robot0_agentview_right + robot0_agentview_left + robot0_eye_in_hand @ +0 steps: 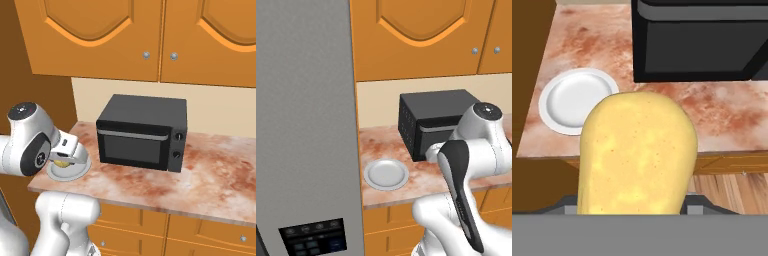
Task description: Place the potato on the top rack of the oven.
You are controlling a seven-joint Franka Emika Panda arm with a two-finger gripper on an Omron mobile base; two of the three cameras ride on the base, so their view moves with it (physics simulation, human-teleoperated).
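Between gripper point(67, 159) fingers, seemingly: potato point(637, 155)

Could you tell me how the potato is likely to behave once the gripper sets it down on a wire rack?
The potato is a smooth, rounded oval, so it may well roll or settle between wires when released. It looks solid, probably stiff, unlikely to deform in the gripper. Its smooth skin suggests it could slip in a light hold.

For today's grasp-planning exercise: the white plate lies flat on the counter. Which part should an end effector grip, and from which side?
The rim of the plate, probably on the side nearest the counter's front edge, coming down from above and pinching across the lip. It lies flat, wide and shallow, so only the rim offers a narrow hold.
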